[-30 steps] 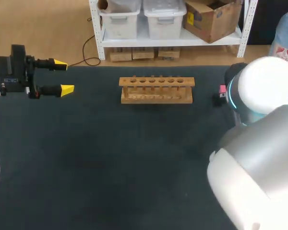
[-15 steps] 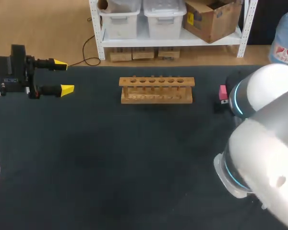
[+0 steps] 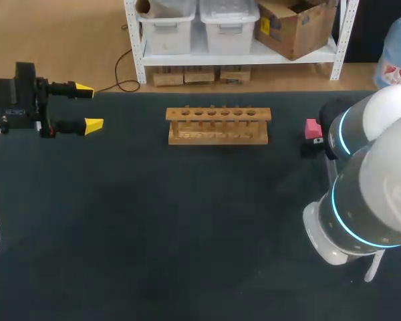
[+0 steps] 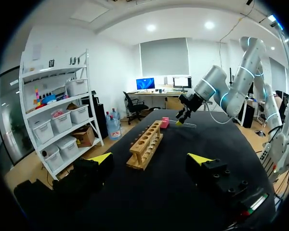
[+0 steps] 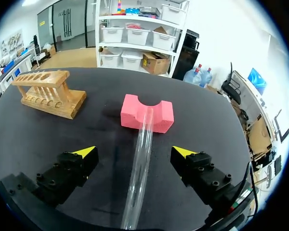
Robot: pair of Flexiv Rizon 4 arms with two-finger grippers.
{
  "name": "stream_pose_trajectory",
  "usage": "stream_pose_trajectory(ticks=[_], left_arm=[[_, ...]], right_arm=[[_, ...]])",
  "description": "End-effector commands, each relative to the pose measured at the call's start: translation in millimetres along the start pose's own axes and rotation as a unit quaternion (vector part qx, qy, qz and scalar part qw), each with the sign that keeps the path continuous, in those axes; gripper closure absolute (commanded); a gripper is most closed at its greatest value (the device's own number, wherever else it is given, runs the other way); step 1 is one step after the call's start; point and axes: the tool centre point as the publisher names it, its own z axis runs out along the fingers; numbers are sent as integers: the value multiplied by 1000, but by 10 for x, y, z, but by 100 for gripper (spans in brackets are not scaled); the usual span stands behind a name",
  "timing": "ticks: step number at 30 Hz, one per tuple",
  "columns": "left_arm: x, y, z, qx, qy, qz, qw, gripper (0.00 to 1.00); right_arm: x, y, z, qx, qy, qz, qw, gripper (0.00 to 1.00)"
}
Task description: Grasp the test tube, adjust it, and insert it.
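A: Where is the test tube (image 5: 139, 163)?

B: Directly under my right tool (image 5: 134, 152), lying lengthwise between its two fingers. Its far end rests in the notch of a pink foam block (image 5: 130, 114) just ahead of the tool. Its near end runs back beneath my wrist.

A: Are you gripping it?

B: No. That tool is released. The two yellow tips stand wide apart, one on either side of the tube, and neither touches the glass.

A: And the rack?

B: The wooden rack (image 5: 48, 94) stands upright on the dark surface (image 3: 154, 221), ahead of my right tool and off to its left. It is well apart from the block, and its row of holes faces up.

A: Your other tool?

B: My left tool (image 3: 88, 106) hangs over the left edge of the surface, released too, with its fingers spread. The rack is straight ahead of it. Beyond the rack are the block and my right arm, bent down over the tube.
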Motion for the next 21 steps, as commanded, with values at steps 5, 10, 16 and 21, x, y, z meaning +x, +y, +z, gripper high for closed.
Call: stream_pose_trajectory(ticks=[5,10,16,21], left_arm=[[17,-6,-3,-2,-3,2,1000,0],[17,-6,-3,-2,-3,2,1000,0],[17,-6,-3,-2,-3,2,1000,0],[17,-6,-3,-2,-3,2,1000,0]], right_arm=[[25,-58,108,-53,11,2,999,0],[73,-78,151,-55,18,4,998,0],[108,-74,149,-53,1,8,999,1],[141,-37,150,-56,-19,18,998,0]])
